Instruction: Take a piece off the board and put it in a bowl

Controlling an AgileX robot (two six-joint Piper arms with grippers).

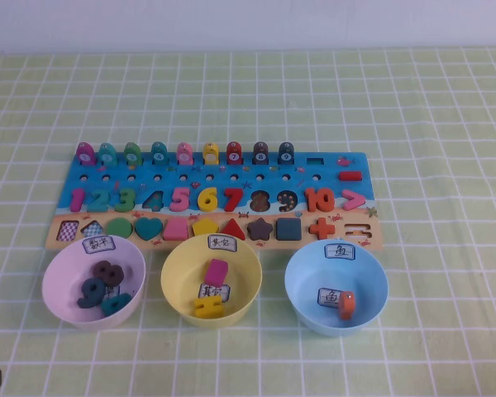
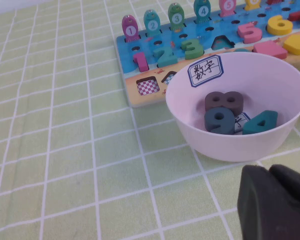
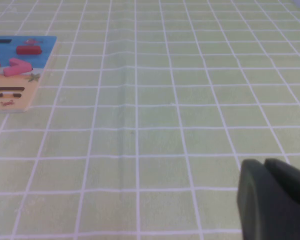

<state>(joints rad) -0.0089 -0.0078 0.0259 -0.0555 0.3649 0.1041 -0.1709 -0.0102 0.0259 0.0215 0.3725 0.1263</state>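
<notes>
High view shows a table covered with a pale green cloth point(image 1: 446, 124) marked in white squares, running back to a plain white wall point(image 1: 248, 21). The puzzle board point(image 1: 215, 169) is the landmark: a blue and tan board with fish pegs along its far edge, coloured numbers across its middle and flat shapes along its near edge. Just in front of its near edge stand three bowls in a row. The pink bowl point(image 1: 66, 302) sits before the board's left end and holds dark number pieces point(image 1: 103, 285). The yellow bowl point(image 1: 178, 285) sits before the board's middle and holds a magenta block point(image 1: 217, 271) and a yellow piece point(image 1: 208, 308). The blue bowl point(image 1: 302, 298) sits before the board's right end and holds an orange fish piece point(image 1: 345, 304).

The left gripper point(image 2: 275, 202) hangs near the pink bowl, on the side away from the board; its dark fingers lie pressed together and hold nothing. The right gripper point(image 3: 275, 197) is over bare cloth, well apart from the board's right end, its fingers likewise closed and empty.
</notes>
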